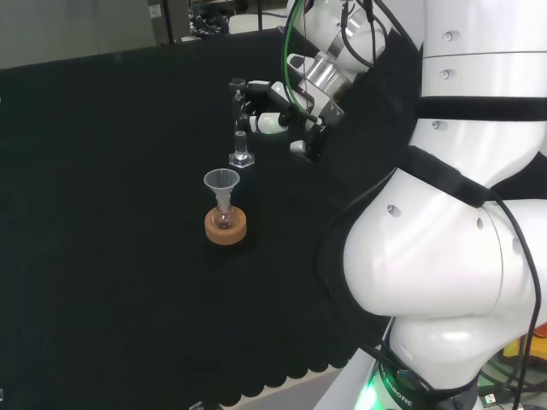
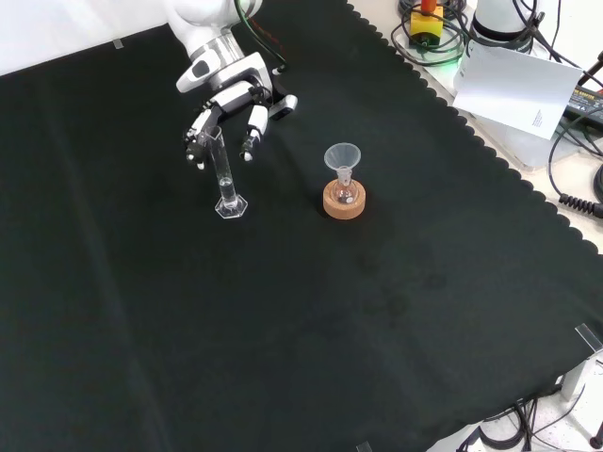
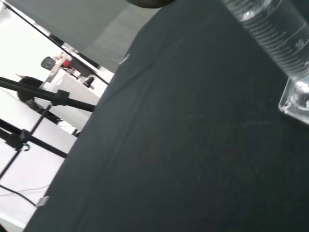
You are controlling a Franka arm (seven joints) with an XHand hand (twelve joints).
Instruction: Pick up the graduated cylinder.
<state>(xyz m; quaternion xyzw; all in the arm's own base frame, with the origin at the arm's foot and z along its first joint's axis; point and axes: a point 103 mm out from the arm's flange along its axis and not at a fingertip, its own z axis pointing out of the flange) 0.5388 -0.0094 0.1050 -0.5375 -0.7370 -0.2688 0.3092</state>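
still-free graduated cylinder (image 2: 224, 176) upright, base on cloth (image 2: 283, 320), mouth up.

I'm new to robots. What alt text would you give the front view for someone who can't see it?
A robot hand reaches from the top with its fingers spread around the top of a clear graduated cylinder standing on black cloth. To its right, a small flask with a funnel sits on a cork ring.

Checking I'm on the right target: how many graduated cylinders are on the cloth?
1. The graduated cylinder stands upright on the black cloth, by the hand, left of the funnel-topped flask in the front view. Other clear ware could be hard to see.
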